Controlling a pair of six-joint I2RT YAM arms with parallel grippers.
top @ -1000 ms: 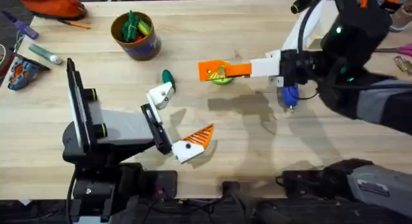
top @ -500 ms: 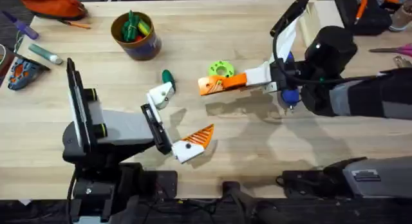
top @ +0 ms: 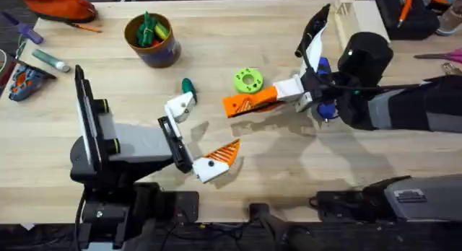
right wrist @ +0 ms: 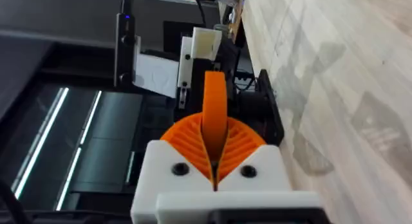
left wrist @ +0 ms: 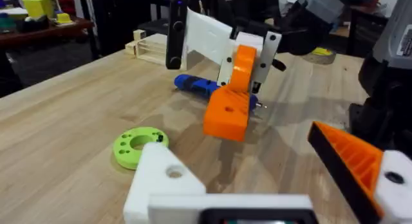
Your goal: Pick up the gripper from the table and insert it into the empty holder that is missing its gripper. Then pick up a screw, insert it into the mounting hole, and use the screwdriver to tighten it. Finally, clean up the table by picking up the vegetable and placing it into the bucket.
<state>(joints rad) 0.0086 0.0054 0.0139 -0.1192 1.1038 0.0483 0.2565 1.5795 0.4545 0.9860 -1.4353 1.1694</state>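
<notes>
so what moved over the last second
The right gripper, shut on the gripper, swung down off the lime-green disc toward the left arm; the disc now lies uncovered. Left gripper, screwdriver, vegetable and bucket stayed put.

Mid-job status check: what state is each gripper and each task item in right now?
right gripper: jaws shut on the gripper, held off the table.
left gripper: jaws open, holding nothing.
holder: bare, no pad fitted.
screwdriver: lying on the table, ungripped.
vegetable: lying on the table beside the holder.
bucket: upright, some items inside.
lime-green disc: flat on the table.
</notes>
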